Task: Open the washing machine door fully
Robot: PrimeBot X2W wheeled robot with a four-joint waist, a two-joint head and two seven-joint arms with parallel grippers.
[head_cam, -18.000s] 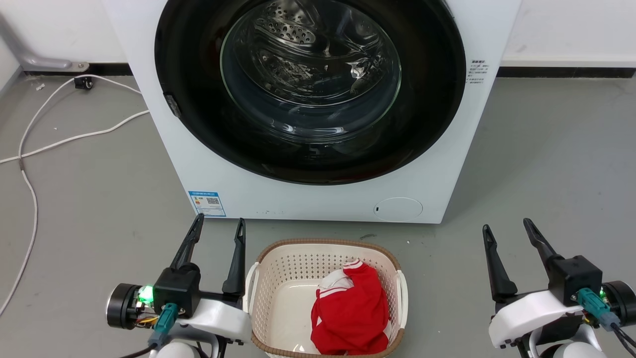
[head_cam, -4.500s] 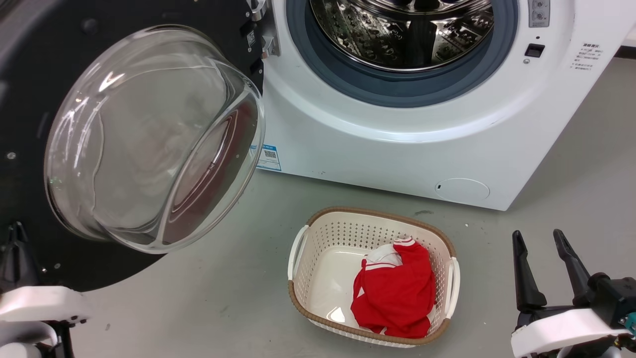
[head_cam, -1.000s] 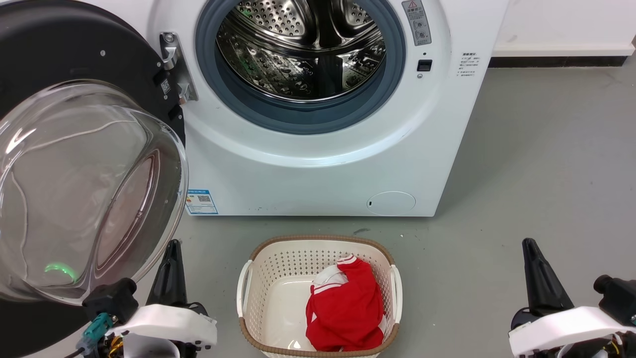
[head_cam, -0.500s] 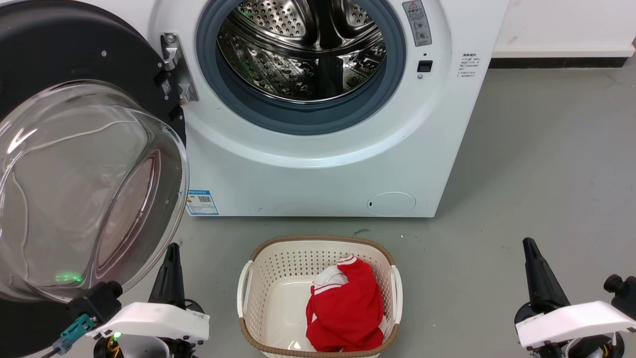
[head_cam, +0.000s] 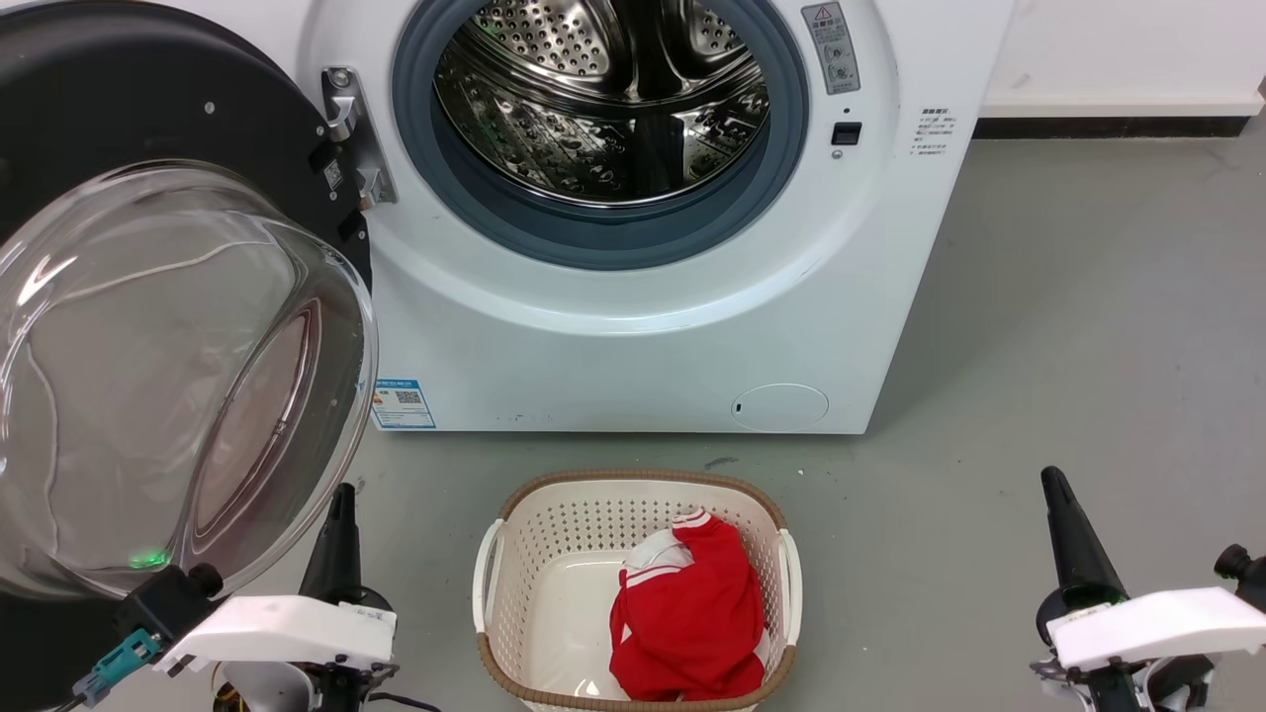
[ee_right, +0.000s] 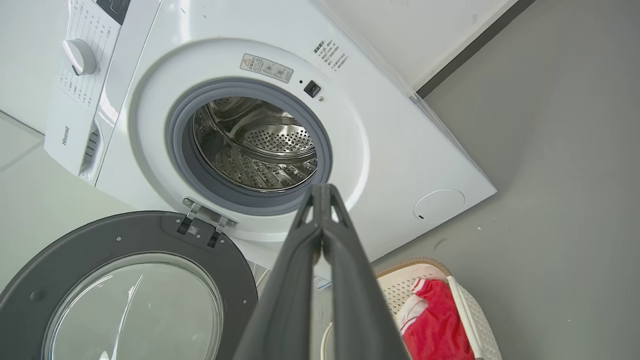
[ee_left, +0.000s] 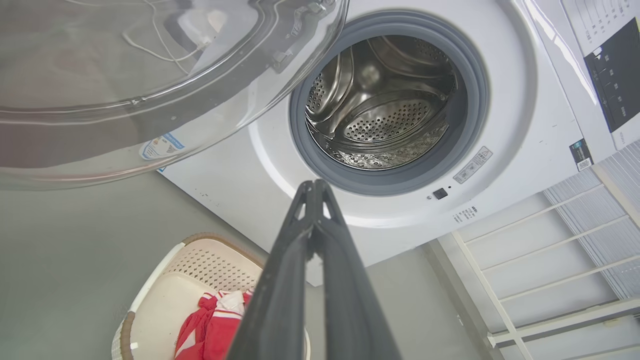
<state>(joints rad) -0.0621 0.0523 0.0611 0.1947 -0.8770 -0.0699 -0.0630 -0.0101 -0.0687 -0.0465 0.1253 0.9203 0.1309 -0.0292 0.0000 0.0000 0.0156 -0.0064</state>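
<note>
The washing machine door (head_cam: 168, 346) is swung wide at the left of the washing machine (head_cam: 633, 336), its glass bowl facing out and the drum (head_cam: 603, 99) exposed. The left tool (ee_left: 314, 187) and the right tool (ee_right: 324, 190) are each pinched closed on nothing, held low either side of the laundry basket (head_cam: 638, 485)

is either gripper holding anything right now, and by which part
Nothing is held. The left gripper and the right gripper each have their fingers pressed together with nothing between them. The washing machine door hangs open, ungripped.
</note>
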